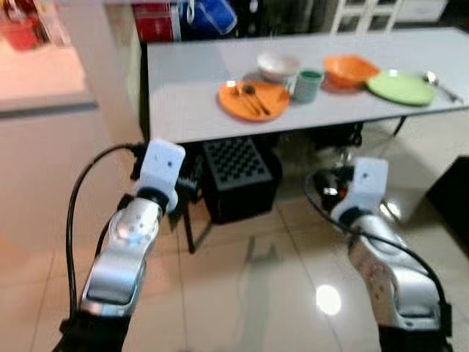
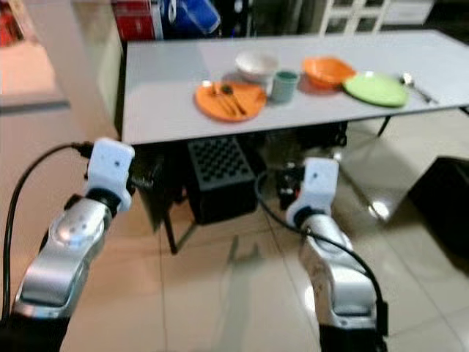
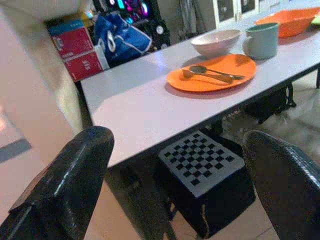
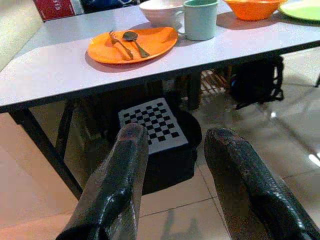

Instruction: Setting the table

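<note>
A white table [image 1: 190, 95] stands ahead of me. On it lies an orange plate [image 1: 265, 94] carrying a fork [image 1: 239, 95] and a spoon [image 1: 255, 97]. Behind the plate is a white bowl [image 1: 277, 66], then a teal mug [image 1: 308, 84], an orange bowl [image 1: 349, 70] and a green plate [image 1: 400, 88] with a loose spoon [image 1: 440, 84] beside it. Both arms are raised before the table's near edge, short of it. My left gripper [image 3: 177, 145] is open and holds nothing. My right gripper [image 4: 177, 135] is open too, with nothing between its fingers.
A black box with a checkerboard top [image 1: 238, 176] sits under the table, a dark backpack [image 4: 257, 80] further along. Red boxes [image 1: 155, 20] and a blue bag [image 1: 212, 13] stand behind the table. A pale counter [image 1: 44, 81] is at my left, a dark object [image 1: 451, 198] at my right.
</note>
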`<state>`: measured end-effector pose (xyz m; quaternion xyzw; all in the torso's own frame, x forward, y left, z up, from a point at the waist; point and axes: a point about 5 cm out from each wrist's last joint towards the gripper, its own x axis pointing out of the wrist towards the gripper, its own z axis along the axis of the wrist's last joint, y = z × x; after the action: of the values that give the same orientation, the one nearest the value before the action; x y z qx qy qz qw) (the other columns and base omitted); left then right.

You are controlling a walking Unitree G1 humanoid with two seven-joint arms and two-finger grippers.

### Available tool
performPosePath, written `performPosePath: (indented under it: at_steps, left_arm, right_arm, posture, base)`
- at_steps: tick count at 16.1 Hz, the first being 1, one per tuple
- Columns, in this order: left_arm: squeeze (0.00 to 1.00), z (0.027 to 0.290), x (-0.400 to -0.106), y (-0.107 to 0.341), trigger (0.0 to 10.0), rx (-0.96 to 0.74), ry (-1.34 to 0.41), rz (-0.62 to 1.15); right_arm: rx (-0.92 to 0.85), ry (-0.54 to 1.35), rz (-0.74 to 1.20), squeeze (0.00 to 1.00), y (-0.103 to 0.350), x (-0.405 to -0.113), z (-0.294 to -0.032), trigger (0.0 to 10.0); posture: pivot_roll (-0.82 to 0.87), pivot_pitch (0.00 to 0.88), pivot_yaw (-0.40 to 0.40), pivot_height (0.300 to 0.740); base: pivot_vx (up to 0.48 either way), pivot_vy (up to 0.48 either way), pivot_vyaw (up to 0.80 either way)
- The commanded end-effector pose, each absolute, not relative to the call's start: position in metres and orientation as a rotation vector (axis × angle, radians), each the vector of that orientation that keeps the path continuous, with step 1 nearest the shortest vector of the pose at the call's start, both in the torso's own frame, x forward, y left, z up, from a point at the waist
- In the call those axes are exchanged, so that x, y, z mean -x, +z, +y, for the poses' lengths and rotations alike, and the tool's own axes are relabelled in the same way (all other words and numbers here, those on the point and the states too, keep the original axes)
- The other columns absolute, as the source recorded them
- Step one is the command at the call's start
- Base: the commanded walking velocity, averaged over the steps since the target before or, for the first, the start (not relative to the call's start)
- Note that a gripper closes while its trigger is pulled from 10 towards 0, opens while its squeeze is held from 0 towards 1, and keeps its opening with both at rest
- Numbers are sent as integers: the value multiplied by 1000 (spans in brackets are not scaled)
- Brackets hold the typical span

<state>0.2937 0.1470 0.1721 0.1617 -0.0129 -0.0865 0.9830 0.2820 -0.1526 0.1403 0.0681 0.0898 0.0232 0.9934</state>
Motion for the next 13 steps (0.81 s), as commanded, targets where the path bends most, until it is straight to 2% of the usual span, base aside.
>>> performPosePath:
  at_steps: [1,13]
  left_arm:
    - [0,153,-294,170,10000,-336,-157,-12]
    - [0,155,-297,174,10000,-342,-148,-27]
  right_arm:
    - [-138,65,161,0,145,-284,-147,10000]
    - [-143,67,158,0,146,-286,-146,10000]
  posture:
    - [-4,0,-19,740]
    - [-1,0,-15,740]
  base:
    - [0,364,0]
    - [0,363,0]
